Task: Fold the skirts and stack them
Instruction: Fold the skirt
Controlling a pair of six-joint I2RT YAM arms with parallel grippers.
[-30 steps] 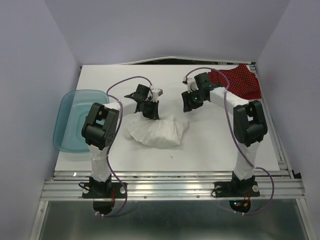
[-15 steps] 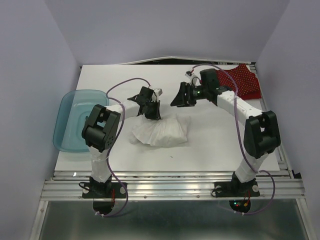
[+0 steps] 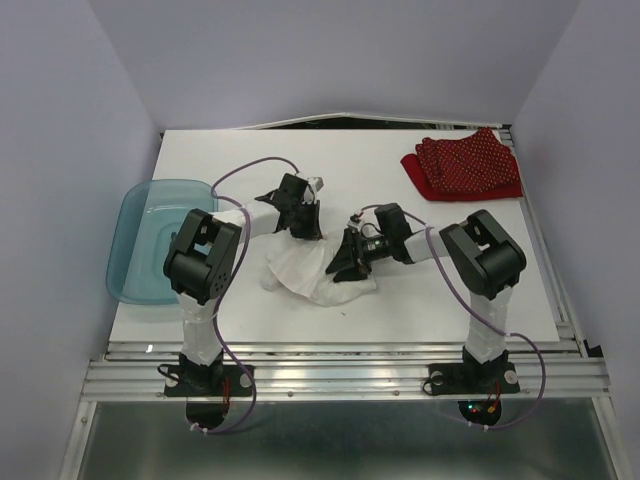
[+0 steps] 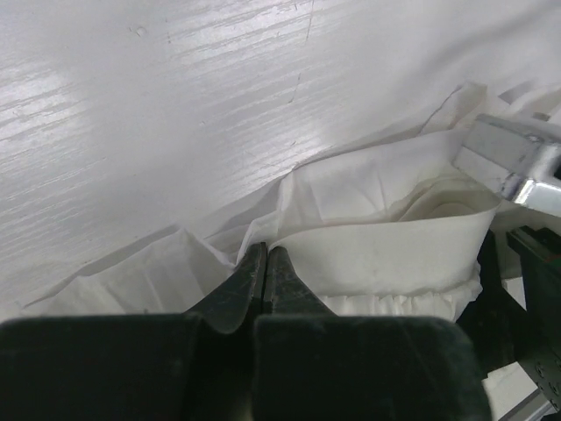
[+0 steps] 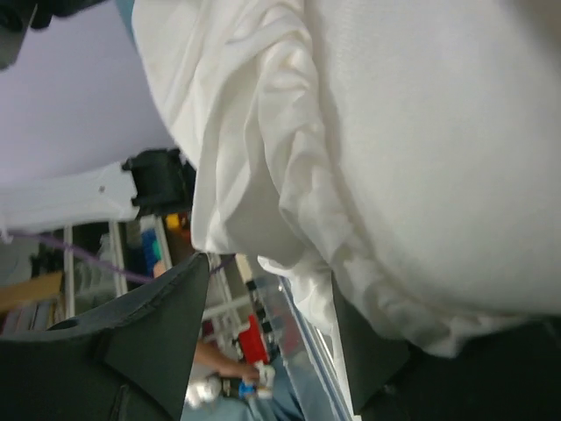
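The left hand [image 3: 300, 218] has its fingers [image 4: 237, 289] pressed together, tips pinched on a fold at the edge of the white skirt [image 3: 300, 272]. The creases in the cloth run out from that pinch, and the rest of the garment lies bunched ahead of the hand and to its side.

The right hand [image 3: 343, 265] is open, its fingers [image 5: 153, 329] spread wide. It sits low against the opposite side of the same skirt. A rumpled bulge of white cloth reaches only partly into the gap between the fingers, which have not closed on it. The two hands are near each other, with the skirt heaped on the tabletop [image 3: 420, 300] between them.

The red skirt [image 3: 465, 167] with white dots lies folded well apart from both hands, beyond the right hand toward the far corner. A teal tub [image 3: 125, 235] sits out past the left arm.
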